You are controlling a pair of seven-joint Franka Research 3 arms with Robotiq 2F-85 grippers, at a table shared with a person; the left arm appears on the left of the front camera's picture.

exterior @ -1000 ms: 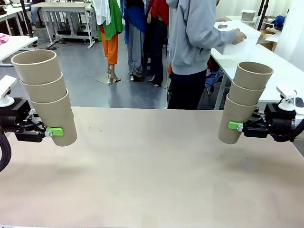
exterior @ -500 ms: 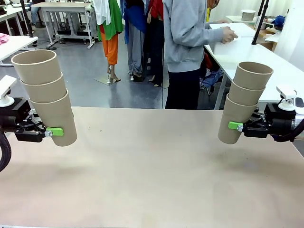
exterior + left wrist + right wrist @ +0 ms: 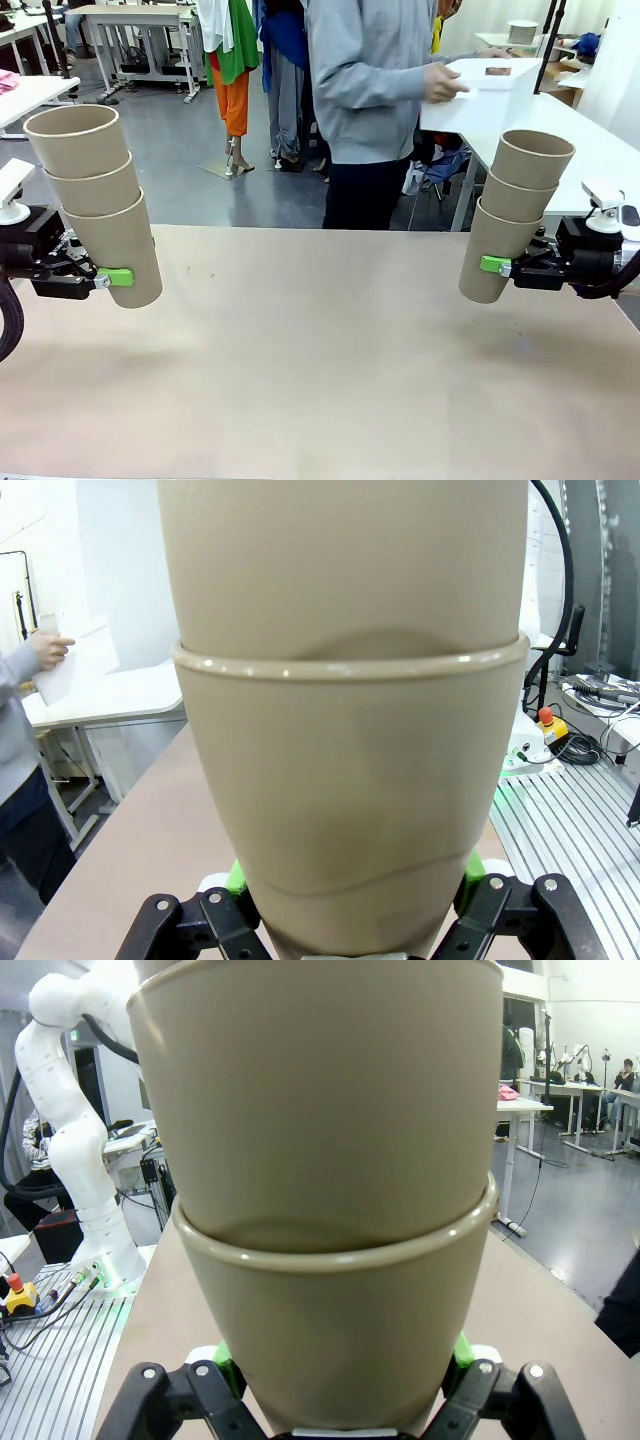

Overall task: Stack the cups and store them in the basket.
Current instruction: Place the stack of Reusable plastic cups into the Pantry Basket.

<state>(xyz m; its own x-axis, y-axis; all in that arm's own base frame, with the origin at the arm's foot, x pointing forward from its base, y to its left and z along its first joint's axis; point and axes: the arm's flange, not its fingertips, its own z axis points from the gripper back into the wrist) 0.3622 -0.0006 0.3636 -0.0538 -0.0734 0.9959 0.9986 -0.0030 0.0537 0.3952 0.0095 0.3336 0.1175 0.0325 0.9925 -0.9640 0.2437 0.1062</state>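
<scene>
- I see the left gripper [image 3: 122, 277] clamped on the left three-cup stack [image 3: 97, 190], clear of the table [image 3: 320, 380] (tilted slightly).
- Right gripper [image 3: 487, 265] closed around the bottom cup of the right three-cup stack [image 3: 517, 205].

Three-high, tan: left cup stack [image 3: 100, 200], right cup stack [image 3: 515, 210], both tilted outward.

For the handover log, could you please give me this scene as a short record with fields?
left gripper: shut on the bottom cup of the left stack, held off the table
left stack: three nested cups, tilted, mouths up
right gripper: shut on the bottom cup of the right stack
right stack: three nested cups, tilted
basket: in a person's hand, beyond the table's far edge
stacks joined: not yet
</scene>
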